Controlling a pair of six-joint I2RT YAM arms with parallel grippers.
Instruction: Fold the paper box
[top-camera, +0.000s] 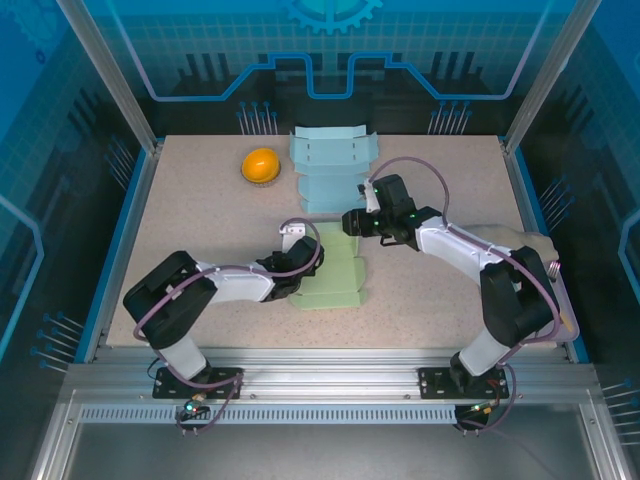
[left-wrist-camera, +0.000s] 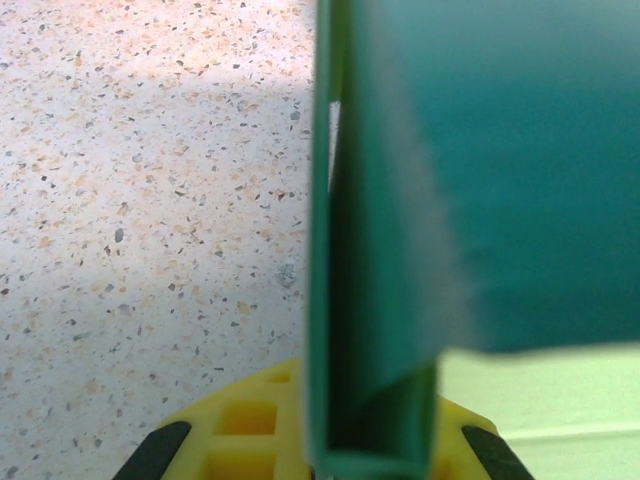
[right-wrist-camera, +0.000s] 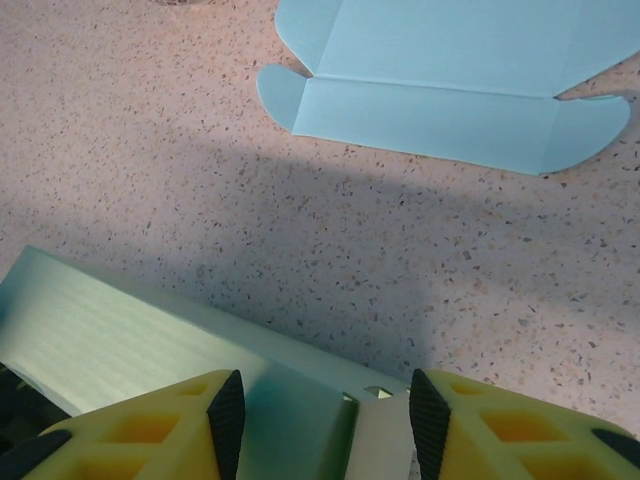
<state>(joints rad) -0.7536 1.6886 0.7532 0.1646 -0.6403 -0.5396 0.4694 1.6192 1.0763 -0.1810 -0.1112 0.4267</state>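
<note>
I judge the pale-green paper box blank (top-camera: 338, 272), just nearer me than the flat light-blue paper blank (top-camera: 330, 165), barely begun: left gripper (top-camera: 296, 272) clenched on its folded edge, right gripper (right-wrist-camera: 318, 410) astride the far flap, jaws apart, most folds remaining

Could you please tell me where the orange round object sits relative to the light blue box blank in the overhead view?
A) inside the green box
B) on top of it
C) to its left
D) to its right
C: the orange round object rests on the table just left of the light blue box blank, with a strip of bare tabletop between them.
</note>
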